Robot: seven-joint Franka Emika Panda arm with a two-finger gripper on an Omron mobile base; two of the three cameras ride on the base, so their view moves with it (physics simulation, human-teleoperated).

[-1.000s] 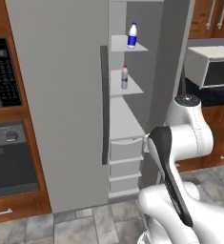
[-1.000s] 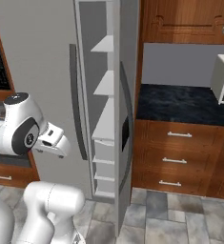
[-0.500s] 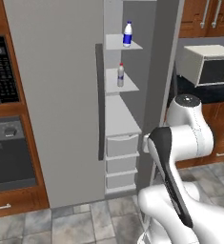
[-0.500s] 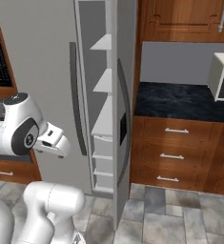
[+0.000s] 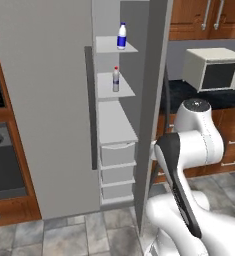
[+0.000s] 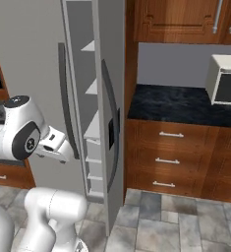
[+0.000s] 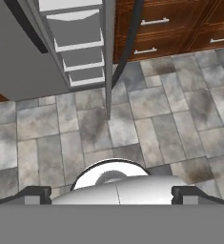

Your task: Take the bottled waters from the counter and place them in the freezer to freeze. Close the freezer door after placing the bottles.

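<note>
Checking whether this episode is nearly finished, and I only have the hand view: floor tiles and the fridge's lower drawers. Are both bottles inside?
Observer: One is, for a start. In the left base view the white bottle with the blue cap stands upright on the top shelf of the open compartment.
Operator: And the other one?
Observer: The clear bottle with the red cap stands upright on the shelf just below.
Operator: Where is the gripper relative to the fridge?
Observer: In the right base view the gripper, open and empty, sits low beside a long dark handle; I cannot tell whether they touch.
</note>
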